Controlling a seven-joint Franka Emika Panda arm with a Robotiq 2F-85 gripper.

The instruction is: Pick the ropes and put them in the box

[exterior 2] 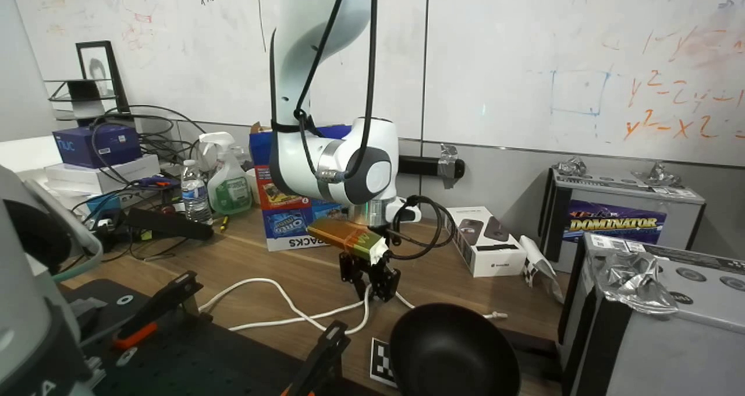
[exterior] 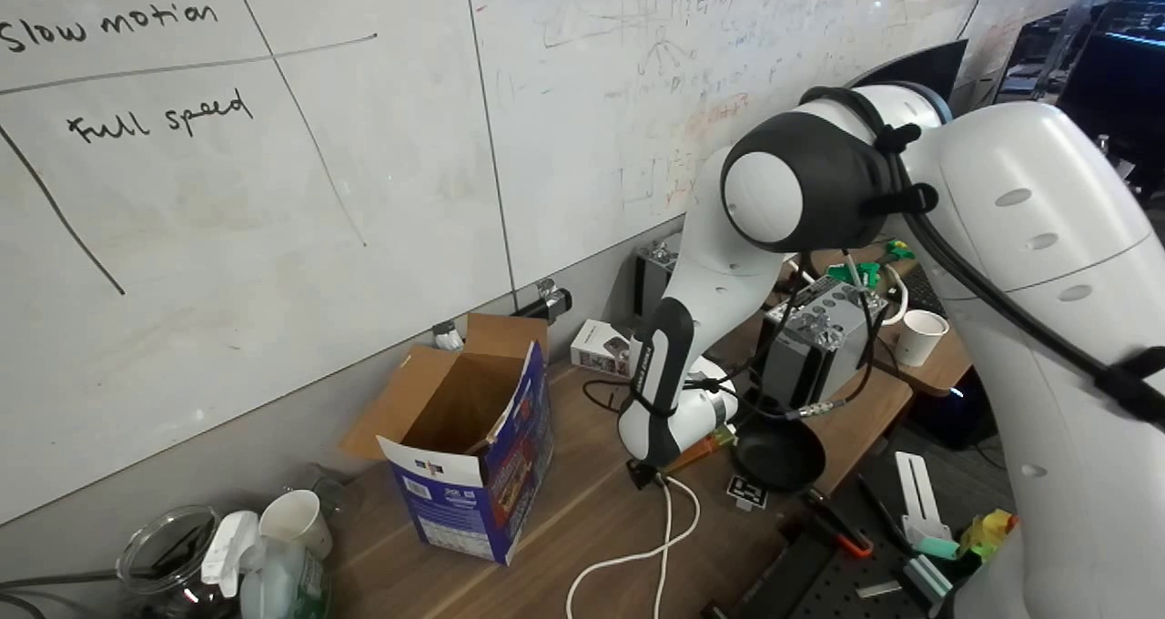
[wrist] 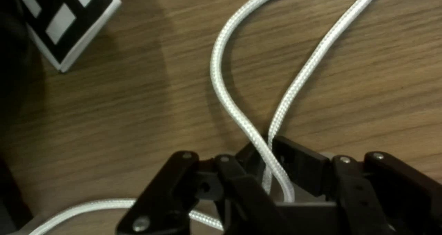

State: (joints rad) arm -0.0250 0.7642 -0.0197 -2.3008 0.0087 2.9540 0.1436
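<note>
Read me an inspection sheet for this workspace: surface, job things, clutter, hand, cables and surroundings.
Surface: wooden table, grain visible.
Rope: white, loosely curved, outside the box.
Box: upright, top open, flaps raised or folded out; bottom not visible.
Clutter: pan, tag, white carton, spray bottle, water bottle, cup.
Hand: low over the table, fingers either side of rope strands; grip cannot be confirmed.
Cables: black, strapped along the arm, looping near the hand.
Surroundings: whiteboard with handwriting behind the table.

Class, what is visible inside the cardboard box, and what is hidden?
In an exterior view, the cardboard box shows brown inner walls. Its near sides cover the lowest part; anything there cannot be seen.
</note>
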